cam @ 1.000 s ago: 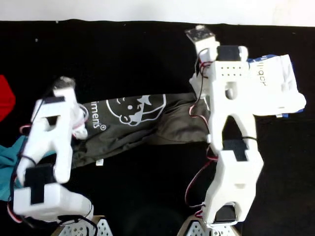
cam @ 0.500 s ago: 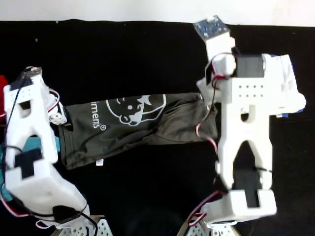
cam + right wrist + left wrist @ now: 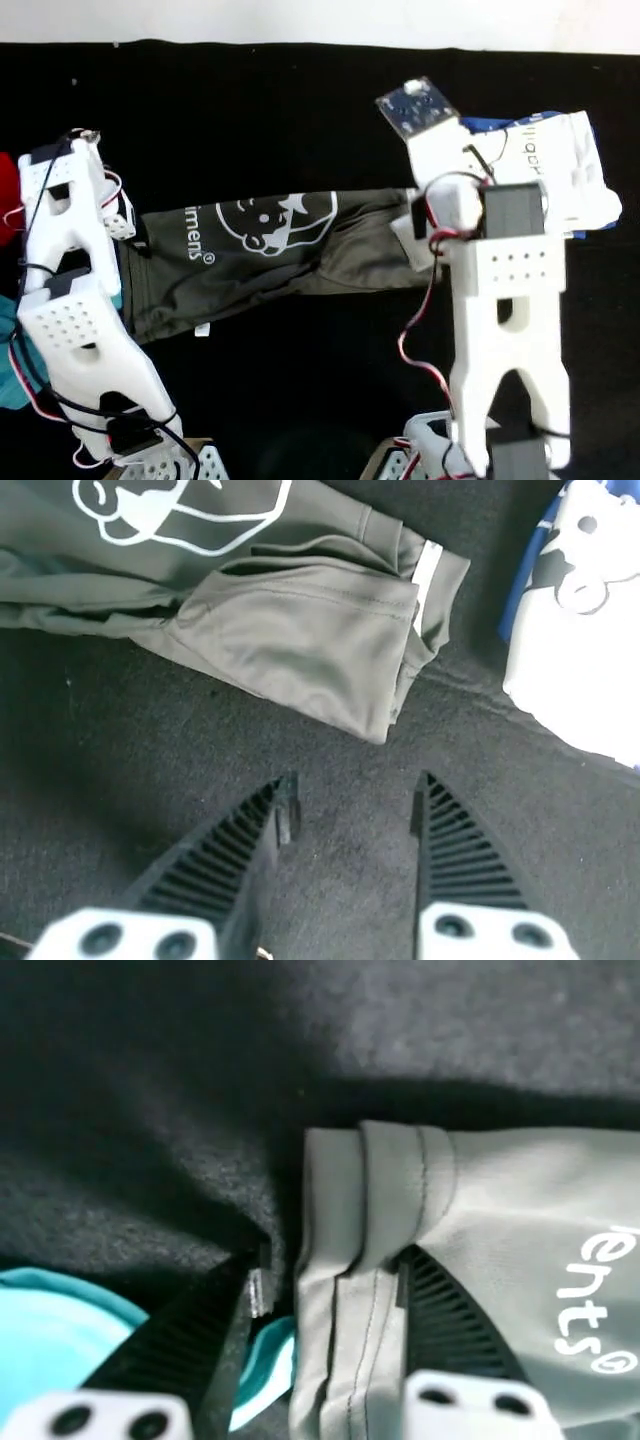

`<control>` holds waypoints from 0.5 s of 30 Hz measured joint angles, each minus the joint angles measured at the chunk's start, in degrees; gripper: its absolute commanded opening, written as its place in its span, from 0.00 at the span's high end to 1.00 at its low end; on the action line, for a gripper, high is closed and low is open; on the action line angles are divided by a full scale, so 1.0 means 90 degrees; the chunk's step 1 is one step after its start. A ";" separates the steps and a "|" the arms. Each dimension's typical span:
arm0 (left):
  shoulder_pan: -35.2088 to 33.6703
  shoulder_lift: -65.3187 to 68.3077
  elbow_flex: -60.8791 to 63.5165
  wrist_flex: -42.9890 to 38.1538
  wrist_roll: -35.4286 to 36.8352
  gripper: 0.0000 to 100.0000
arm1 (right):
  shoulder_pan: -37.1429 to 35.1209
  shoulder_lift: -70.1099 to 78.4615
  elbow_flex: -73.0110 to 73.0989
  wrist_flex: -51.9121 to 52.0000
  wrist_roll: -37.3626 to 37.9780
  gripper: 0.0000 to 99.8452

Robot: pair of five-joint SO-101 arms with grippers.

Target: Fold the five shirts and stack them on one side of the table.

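Gray shirt is lying stretched out on the surface. Left gripper is open, straddling its hem. Right gripper is open too, just off its other end.

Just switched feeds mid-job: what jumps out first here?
The grey shirt with white print, stretched long across the black table. The left gripper stands open at its hem; the right gripper is open beside the other end, near a folded white-and-blue shirt.
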 measured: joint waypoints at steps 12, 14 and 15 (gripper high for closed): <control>0.0254 0.0137 -0.0225 0.0479 -0.0400 0.99 | -0.0010 -0.2090 0.1866 -0.0010 0.0000 0.82; -0.0029 0.0195 -0.0537 0.0684 -0.0547 0.99 | -0.0010 -0.2354 0.2393 -0.0147 0.0000 0.82; -0.0147 0.0205 -0.0694 0.0811 -0.0596 0.99 | -0.0010 -0.2491 0.2628 -0.0205 0.0000 0.82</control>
